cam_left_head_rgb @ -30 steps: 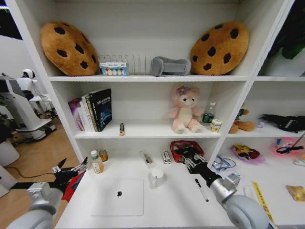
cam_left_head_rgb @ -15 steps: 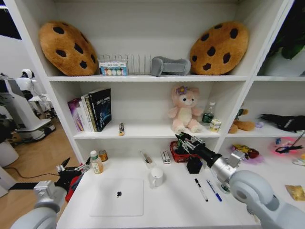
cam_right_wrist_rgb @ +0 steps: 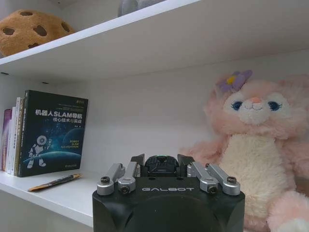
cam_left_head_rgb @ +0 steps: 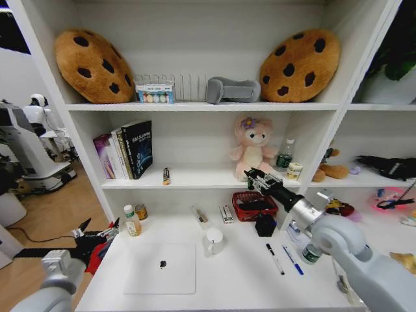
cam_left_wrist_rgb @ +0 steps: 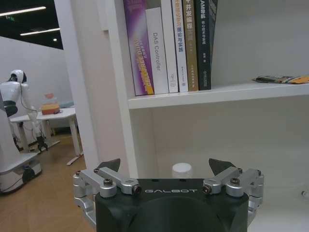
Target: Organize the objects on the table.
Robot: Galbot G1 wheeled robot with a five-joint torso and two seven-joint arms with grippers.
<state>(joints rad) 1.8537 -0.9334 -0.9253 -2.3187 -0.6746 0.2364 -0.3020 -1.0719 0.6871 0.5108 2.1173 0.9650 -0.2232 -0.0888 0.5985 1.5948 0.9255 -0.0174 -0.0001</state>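
Left gripper (cam_left_head_rgb: 97, 232): held low at the table's (cam_left_head_rgb: 240, 286) left edge, jaws spread wide, nothing grasped. Silver laptop (cam_left_head_rgb: 161, 268): laid closed on the table front. White mug (cam_left_head_rgb: 213, 242): stood just behind the laptop. Two pens (cam_left_head_rgb: 283, 258): laid side by side to the right. Right gripper (cam_left_head_rgb: 251, 177): raised beside the pink plush toy (cam_left_head_rgb: 252, 148), fingers closed around a small dark object (cam_right_wrist_rgb: 160, 164), its identity not discernible.

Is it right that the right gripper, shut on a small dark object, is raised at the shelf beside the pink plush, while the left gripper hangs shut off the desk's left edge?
Not quite: the left gripper is open, its fingers spread wide in the left wrist view. The rest stands.
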